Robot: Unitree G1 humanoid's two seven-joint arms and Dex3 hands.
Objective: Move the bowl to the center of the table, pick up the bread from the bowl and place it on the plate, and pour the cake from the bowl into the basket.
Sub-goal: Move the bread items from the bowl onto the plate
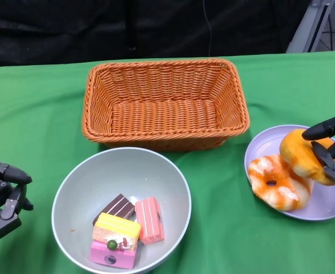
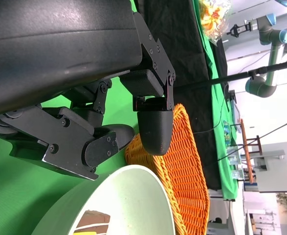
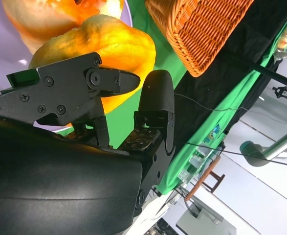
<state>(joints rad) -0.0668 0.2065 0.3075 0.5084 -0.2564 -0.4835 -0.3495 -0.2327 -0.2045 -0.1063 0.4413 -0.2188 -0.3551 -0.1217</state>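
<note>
The right hand (image 1: 331,149) grips a bread (image 1: 305,156) over the plate (image 1: 321,204), resting against another bread (image 1: 277,181) already there. Best to lower it onto bare plate before letting go. The left hand (image 1: 1,197) hangs empty, fingers nearly closed, beside the bowl (image 1: 76,188), which holds the cake (image 1: 127,230) in front of the basket (image 1: 164,103).

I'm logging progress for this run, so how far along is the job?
The bowl already sits mid-table in front of the basket, and one glazed bread lies on the plate. The right hand holds a second bread over that plate, not yet released. The cake pieces are in the bowl, unpoured; the left hand is empty beside the bowl.
</note>
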